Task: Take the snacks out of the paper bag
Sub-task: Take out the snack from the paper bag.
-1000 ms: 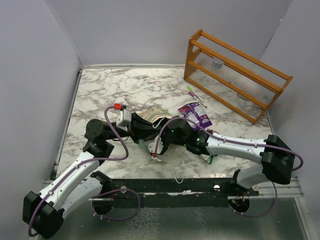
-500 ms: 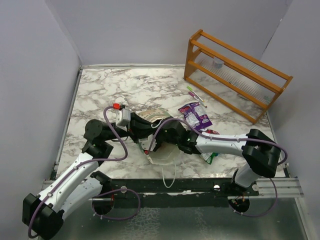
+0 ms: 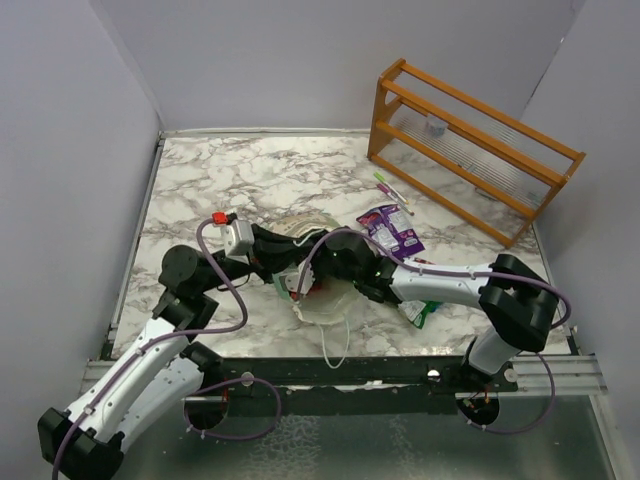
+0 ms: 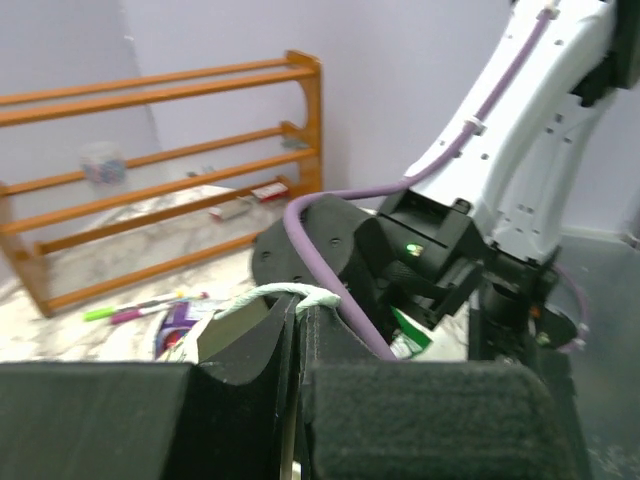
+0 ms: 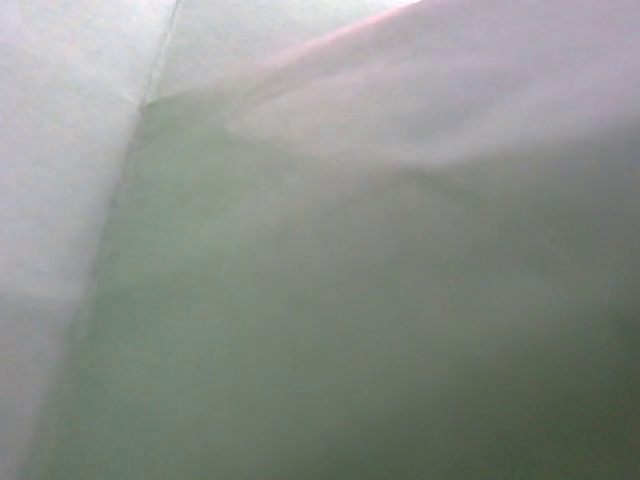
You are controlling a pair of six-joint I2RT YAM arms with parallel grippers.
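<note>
Top view, 6 o'clock edge: both arm bases.

- The left arm runs up toward 1 o'clock. The left gripper (image 3: 284, 276) ends just short of the table's centre, clamped on the white cord handle of the paper bag (image 3: 325, 308).
- The left wrist view agrees. Its two black fingers (image 4: 245, 365) are pressed together, with a thin white cord handle (image 4: 280, 293) caught between them.
- The bag is crumpled and is held up by its handle over the marble table (image 3: 250, 180), a little toward 6 o'clock from centre, between the two wrists.
- The right arm comes in from 4 o'clock, its forearm reaching toward 9 o'clock. The right gripper (image 3: 322, 280) is buried in the bag's mouth and its fingers are hidden.
- The right wrist view shows only blurred pale green and cream paper (image 5: 320, 300) filling the frame. That hand is nearly closed; I cannot tell whether it is holding anything.
- A green snack packet (image 3: 418, 313) lies on the table at 3 o'clock from the bag, partly under the right forearm. It is outside the bag.
- A purple snack packet (image 3: 392, 228) lies flat at 1 o'clock from the bag, near it but apart.
- Further out at 1 o'clock, two thin pens (image 3: 390, 187) lie side by side.
- In the far corner at 2 o'clock, a wooden rack (image 3: 470, 150) stands at an angle to the walls.
</note>
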